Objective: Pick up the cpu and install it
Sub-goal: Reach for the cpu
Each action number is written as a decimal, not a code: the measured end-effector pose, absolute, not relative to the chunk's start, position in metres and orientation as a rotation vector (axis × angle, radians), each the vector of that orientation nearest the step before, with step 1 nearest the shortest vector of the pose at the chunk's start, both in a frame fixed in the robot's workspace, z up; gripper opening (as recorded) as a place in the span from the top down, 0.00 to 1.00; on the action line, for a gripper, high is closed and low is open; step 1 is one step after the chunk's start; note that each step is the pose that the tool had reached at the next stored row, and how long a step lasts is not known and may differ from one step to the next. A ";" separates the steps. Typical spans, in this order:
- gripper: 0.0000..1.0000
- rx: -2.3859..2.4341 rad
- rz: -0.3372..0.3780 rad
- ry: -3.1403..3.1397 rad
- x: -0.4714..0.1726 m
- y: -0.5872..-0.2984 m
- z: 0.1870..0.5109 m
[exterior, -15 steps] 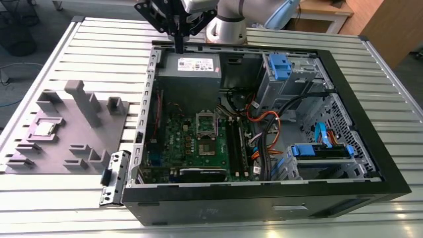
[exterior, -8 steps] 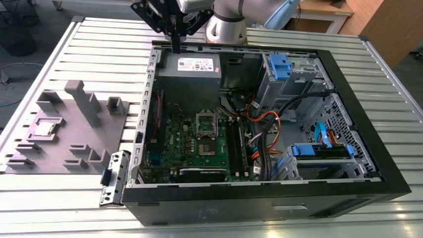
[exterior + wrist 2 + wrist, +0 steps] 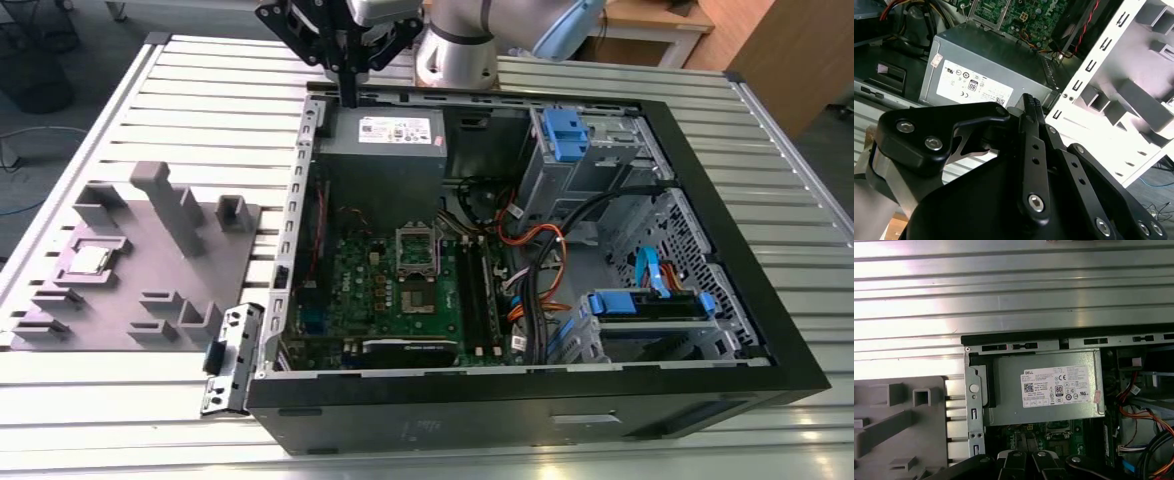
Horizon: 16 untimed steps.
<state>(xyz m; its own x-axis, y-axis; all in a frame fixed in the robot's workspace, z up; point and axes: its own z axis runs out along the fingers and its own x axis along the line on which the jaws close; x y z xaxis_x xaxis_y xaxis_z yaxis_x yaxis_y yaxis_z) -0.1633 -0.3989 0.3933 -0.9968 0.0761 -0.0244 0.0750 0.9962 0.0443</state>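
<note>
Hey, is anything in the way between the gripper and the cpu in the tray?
Nothing covers the cpu, which lies open in the grey tray. The gripper hangs over the case edge by the power supply. In the exterior view the tray's tall post rises between them, so a low path might meet it.

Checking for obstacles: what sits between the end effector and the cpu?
In the exterior view, the case's side wall, bare table, then the grey tray's upright posts before the cpu.

The arm (image 3: 457, 45) is silver-grey with a pale blue joint cap (image 3: 567, 30). Its black gripper (image 3: 1030, 105) has linkage bars (image 3: 1031, 160) studded with silver screws (image 3: 1036, 201).
</note>
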 end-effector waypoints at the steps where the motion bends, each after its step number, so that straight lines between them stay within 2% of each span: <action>1: 0.89 0.118 0.068 3.113 -0.163 -0.399 0.393; 16: 0.89 0.118 0.068 3.113 -0.170 -0.399 0.393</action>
<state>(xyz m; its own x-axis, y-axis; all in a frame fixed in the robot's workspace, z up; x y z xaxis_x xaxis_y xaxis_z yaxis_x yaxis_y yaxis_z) -0.1704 -0.3989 0.3933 -0.9968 0.0763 -0.0244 0.0751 0.9962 0.0444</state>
